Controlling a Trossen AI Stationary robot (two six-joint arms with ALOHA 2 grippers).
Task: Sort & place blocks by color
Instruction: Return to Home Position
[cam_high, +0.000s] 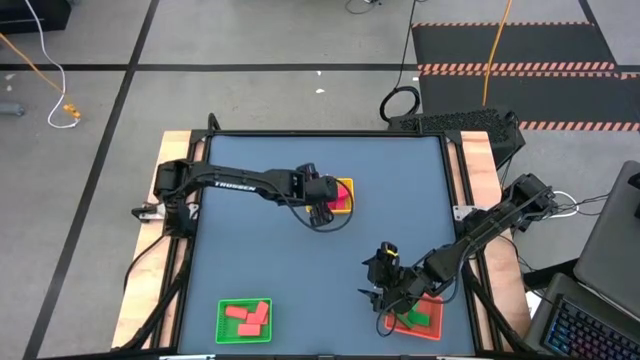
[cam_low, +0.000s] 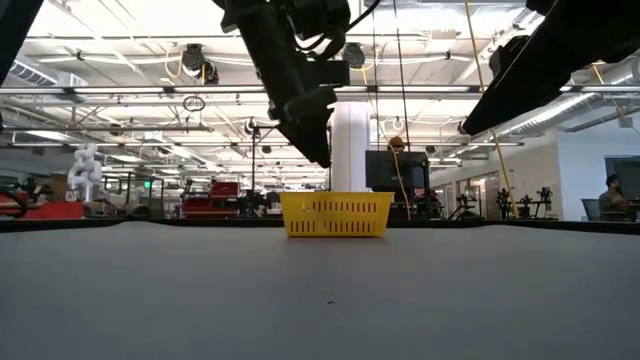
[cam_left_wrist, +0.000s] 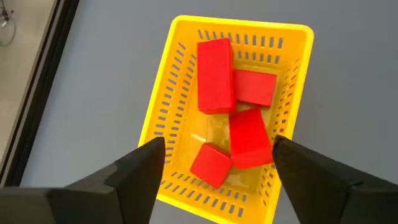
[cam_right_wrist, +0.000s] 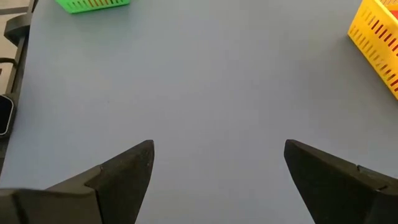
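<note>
Several pink-red blocks (cam_left_wrist: 231, 106) lie in the yellow mesh basket (cam_left_wrist: 163, 106) near the table's middle (cam_high: 342, 196). My left gripper (cam_left_wrist: 217, 149) hangs open above this basket and holds nothing; the low view shows it (cam_low: 320, 150) well clear of the basket's rim (cam_low: 336, 214). Salmon-orange blocks (cam_high: 247, 316) lie in the green basket (cam_high: 222, 328) at the near edge. Green blocks (cam_high: 418, 318) lie in the red basket (cam_high: 434, 334) at the near right. My right gripper (cam_right_wrist: 217, 152) is open and empty over bare table, just left of the red basket (cam_high: 372, 290).
The blue-grey tabletop (cam_high: 270, 260) between the three baskets is bare. The right wrist view shows the green basket's corner (cam_right_wrist: 93, 5) and the yellow basket's side (cam_right_wrist: 376, 37) farther off. Wooden side rails (cam_high: 170, 150) border the table.
</note>
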